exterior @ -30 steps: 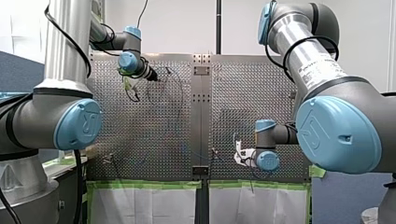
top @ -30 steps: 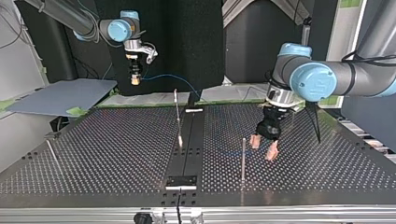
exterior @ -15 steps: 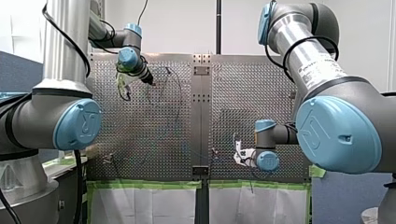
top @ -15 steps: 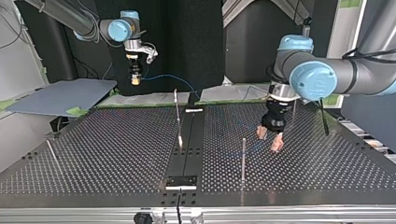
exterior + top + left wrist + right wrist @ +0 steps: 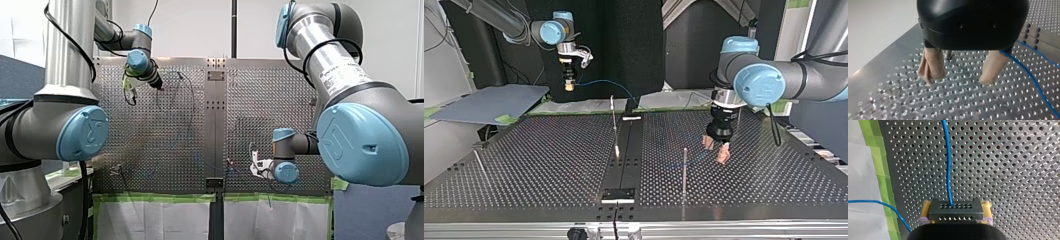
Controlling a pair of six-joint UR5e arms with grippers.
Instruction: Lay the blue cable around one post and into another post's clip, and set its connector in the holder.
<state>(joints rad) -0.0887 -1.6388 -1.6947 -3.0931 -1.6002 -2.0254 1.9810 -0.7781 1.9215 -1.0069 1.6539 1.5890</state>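
Jaws of left gripper (image 5: 958,80) are standing spread low over the table (image 5: 898,100); right gripper (image 5: 956,206) is pinching the connector (image 5: 956,212).
Blue cable (image 5: 1033,80) is lying beside the left fingers (image 5: 931,65) at 3 o'clock (not between them); cable pickup seems in hand, next needing a sideways shift to straddle it.

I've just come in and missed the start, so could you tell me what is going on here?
My right gripper is shut on the grey connector of the blue cable, held up in the air near the edge of the table, not set down anywhere. My left gripper is open, its beige fingers low at the table, with the cable lying beside them, not between them.
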